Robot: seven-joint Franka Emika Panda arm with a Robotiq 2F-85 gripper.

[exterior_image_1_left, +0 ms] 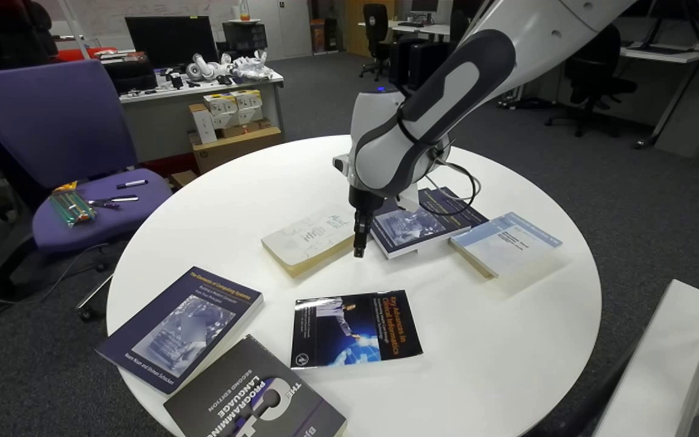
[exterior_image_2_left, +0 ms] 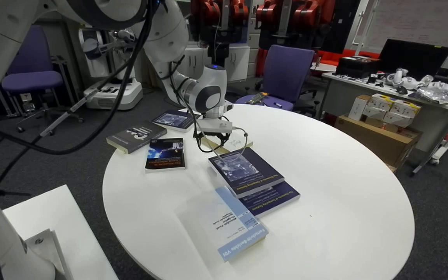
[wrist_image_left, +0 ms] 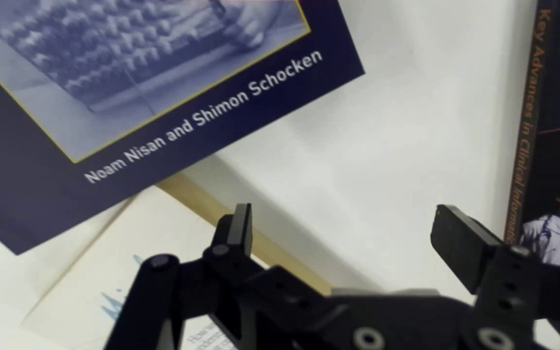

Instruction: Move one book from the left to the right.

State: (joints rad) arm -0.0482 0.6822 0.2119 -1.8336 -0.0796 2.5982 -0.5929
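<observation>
Fingers (wrist_image_left: 464,248) spread wide, holding nothing, bare worktop (wrist_image_left: 406,165) between cream book (exterior_image_1_left: 310,240) and Key Advances in Clinical Informatics (exterior_image_1_left: 355,331), one Elements of Computing Systems copy (exterior_image_1_left: 182,331) jutting past the edge

The black book (exterior_image_1_left: 355,329) reads "Key Advances in Clinical Informatics". Beside it lies a grey book (exterior_image_1_left: 258,391), "Programming Language, Second Edition"; apart from it — navy books (exterior_image_2_left: 247,173), "The Elements of Computing Systems", and a pale-blue book (exterior_image_2_left: 233,225), "Fortschritt-Berichte VDI".

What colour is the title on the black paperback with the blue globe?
Orange title lettering, clearest in an exterior view.
</observation>
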